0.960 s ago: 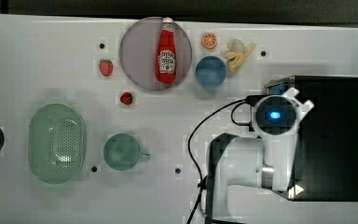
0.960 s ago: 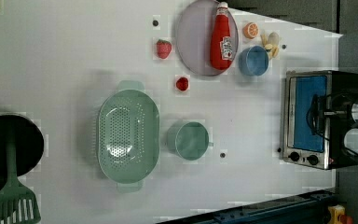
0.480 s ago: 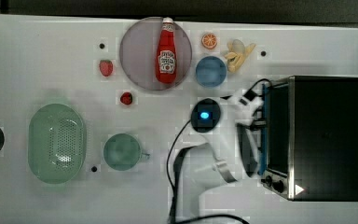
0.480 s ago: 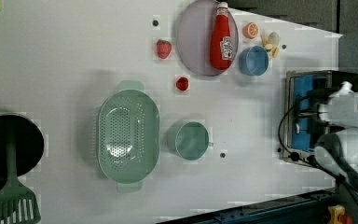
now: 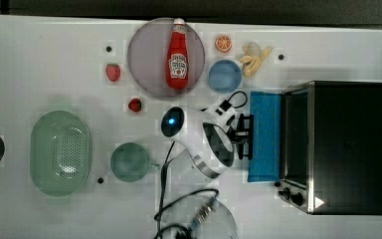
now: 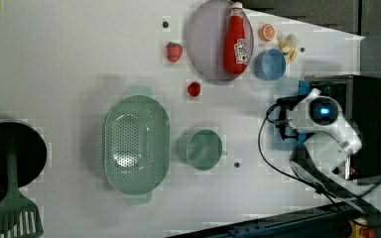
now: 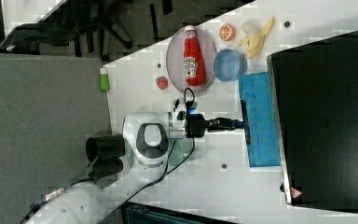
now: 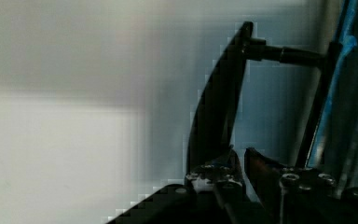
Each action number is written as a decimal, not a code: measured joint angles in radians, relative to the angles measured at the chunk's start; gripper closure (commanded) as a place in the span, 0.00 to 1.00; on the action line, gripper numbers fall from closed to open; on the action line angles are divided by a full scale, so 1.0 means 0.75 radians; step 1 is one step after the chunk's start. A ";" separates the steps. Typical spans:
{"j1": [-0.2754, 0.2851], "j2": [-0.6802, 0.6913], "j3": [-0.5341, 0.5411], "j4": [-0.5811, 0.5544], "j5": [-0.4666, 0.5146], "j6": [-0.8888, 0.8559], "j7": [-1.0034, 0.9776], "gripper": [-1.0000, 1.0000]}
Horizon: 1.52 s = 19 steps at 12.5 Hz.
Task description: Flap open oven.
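Oven (image 5: 345, 147) at the top view's right, black box on the white table (image 5: 40, 64). Door (image 5: 264, 135) folded most of the way down toward the top view's left, blue glass facing up. Gripper (image 5: 244, 136) at the door's outer edge, clamped on the bar handle (image 7: 246, 122); wrist view agrees, fingers (image 8: 216, 170) pinched narrow around the black bar.

Risks from here:
- Pulling further once the door reaches its stop: likely drags the whole oven across the table or strains the hinge.
- Lifting away without letting go first: swings the door back up, undoes the work.
- Letting go with sideways load on the bar: door may bounce, fingers may snag on the way out.
- Arm cable (image 5: 171, 199) looped loose on the table near the green cup (image 5: 130, 162): could catch it on a sweeping retreat.
- Blue bowl (image 5: 225, 75) and ketchup bottle (image 5: 177, 54) near the arm's elbow side: wide swing could clip them.

Versus a second ago: arm then sat over the oven's front top corner, no blue panel visible on the table. Half a second ago gripper at the front face, door starting to tip. Now door most of the way down, arm shifted well toward the top view's left. Other table items unmoved.
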 measured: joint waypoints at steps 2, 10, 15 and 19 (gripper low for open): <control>0.012 0.097 0.014 0.036 -0.007 0.023 0.038 0.82; 0.016 -0.038 -0.004 0.060 0.448 0.056 0.098 0.82; 0.016 -0.433 -0.007 0.198 1.031 -0.245 0.118 0.82; 0.010 -0.662 -0.028 0.522 1.061 -0.741 0.159 0.82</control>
